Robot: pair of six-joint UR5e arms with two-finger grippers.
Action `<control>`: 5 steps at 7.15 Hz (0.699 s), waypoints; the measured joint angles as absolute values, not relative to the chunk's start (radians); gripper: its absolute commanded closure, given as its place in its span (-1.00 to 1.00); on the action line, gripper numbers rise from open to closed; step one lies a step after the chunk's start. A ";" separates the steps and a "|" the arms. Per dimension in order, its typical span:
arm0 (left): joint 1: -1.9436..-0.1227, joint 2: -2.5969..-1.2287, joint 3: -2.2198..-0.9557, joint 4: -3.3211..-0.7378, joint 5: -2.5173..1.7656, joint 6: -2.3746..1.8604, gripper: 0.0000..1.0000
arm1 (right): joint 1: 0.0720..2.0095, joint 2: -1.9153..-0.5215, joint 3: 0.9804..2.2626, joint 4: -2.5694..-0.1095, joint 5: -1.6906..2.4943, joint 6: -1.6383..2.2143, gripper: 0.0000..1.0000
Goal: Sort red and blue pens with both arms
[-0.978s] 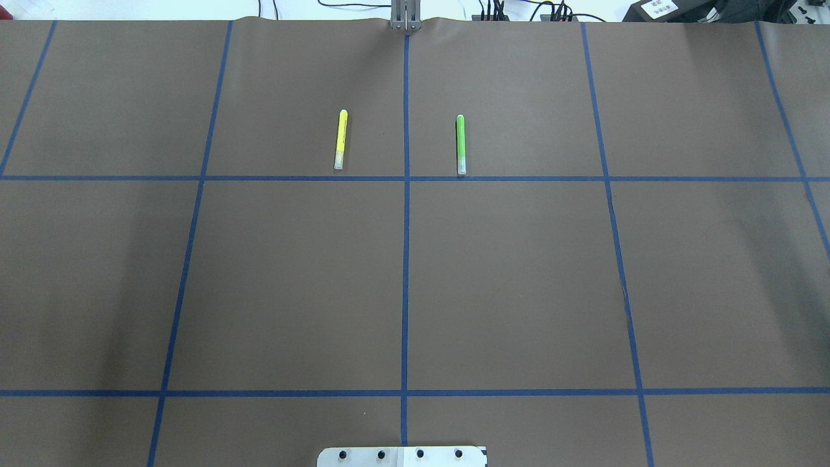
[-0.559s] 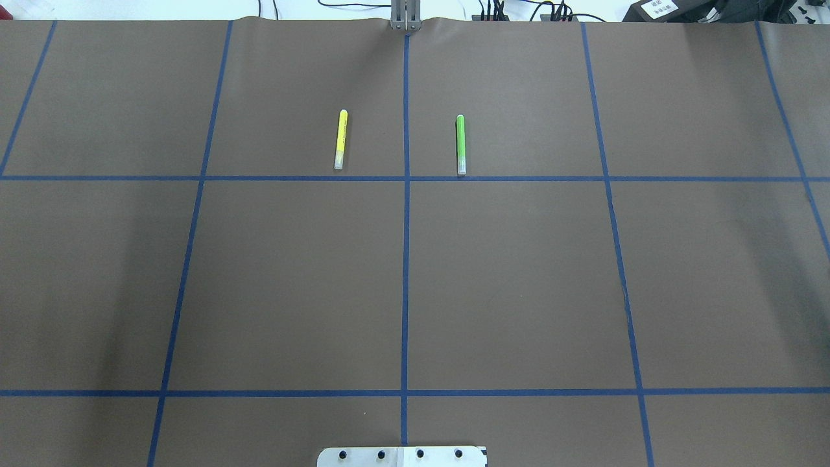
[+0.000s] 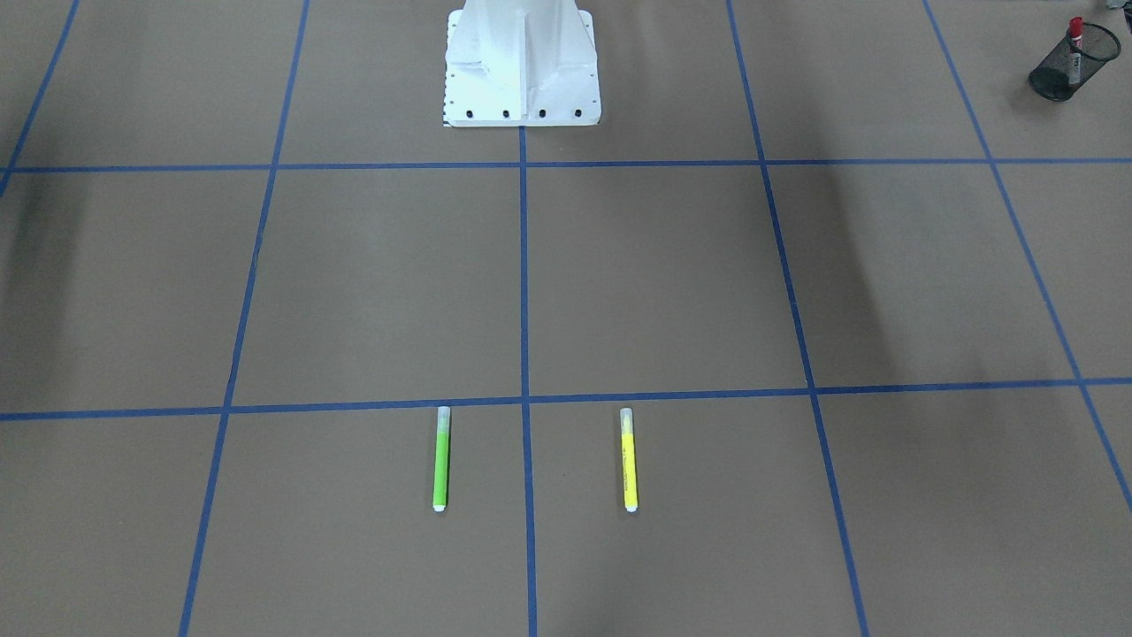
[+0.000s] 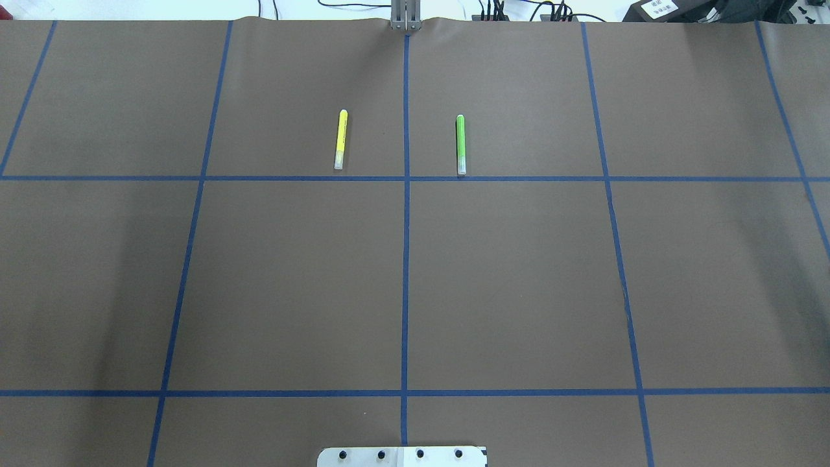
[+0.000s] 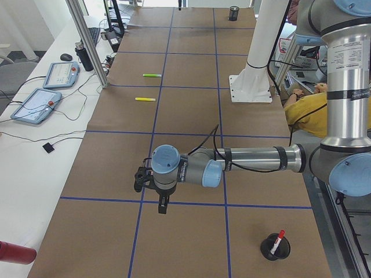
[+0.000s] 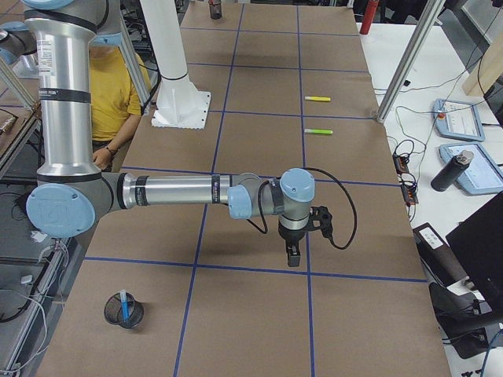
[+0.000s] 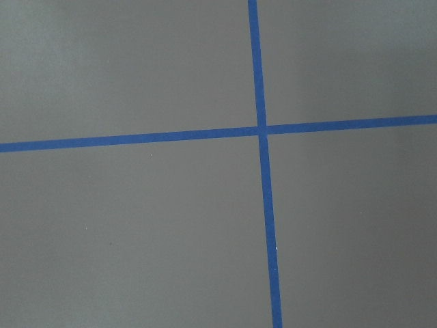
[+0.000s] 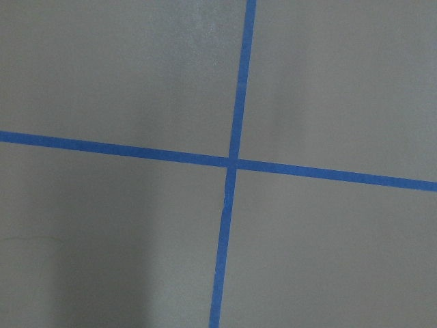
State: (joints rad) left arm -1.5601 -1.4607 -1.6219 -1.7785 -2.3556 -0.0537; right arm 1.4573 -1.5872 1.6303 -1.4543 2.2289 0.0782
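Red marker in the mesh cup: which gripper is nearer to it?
Left. The left gripper hangs over the table close to the red marker at that end; the right gripper is at the table's opposite end.

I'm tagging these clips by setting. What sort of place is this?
Most likely a robotics lab or test cell: a brown-papered table marked with a blue tape grid, the left arm and right arm reaching over it, and teach pendants with cables on a side bench.
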 measured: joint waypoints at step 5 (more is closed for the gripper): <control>-1.560 -1.445 -1.623 -1.779 -2.356 -0.054 -1.00 | 1.457 -1.588 1.630 -1.444 2.229 0.078 -1.00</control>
State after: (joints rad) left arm -1.5601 -1.4453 -1.6234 -1.7789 -2.3562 -0.0543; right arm 1.4573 -1.5877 1.6305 -1.4437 2.2289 0.0782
